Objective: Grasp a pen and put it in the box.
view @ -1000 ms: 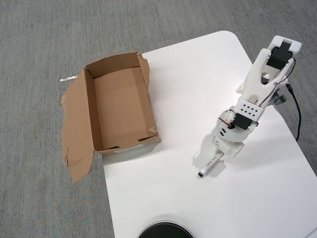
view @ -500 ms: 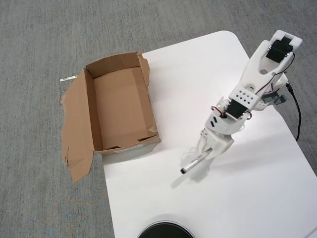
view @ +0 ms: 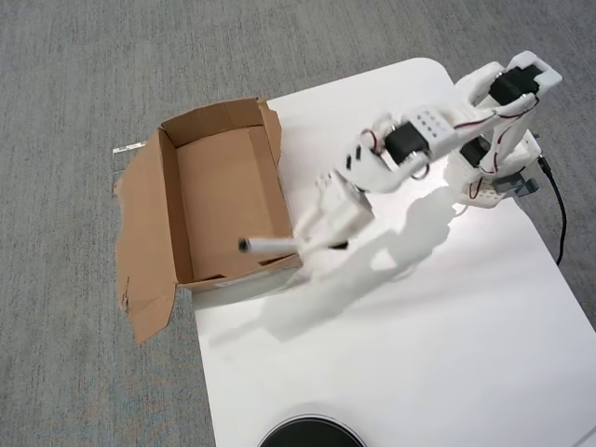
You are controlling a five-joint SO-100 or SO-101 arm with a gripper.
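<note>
The single overhead view looks almost straight down from well above, far enough to take in the whole box (view: 223, 200) on the left, most of the white counter (view: 447, 354) and grey carpet (view: 74, 74) beyond. The arm's base (view: 494, 177) sits far right, and a dark round object (view: 310, 435) is cut by the near edge.

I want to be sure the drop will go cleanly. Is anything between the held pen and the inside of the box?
Nothing visible blocks it. The gripper holds the pen with its dark end already past the box wall on the right of the overhead view, above a bare cardboard floor.
</note>
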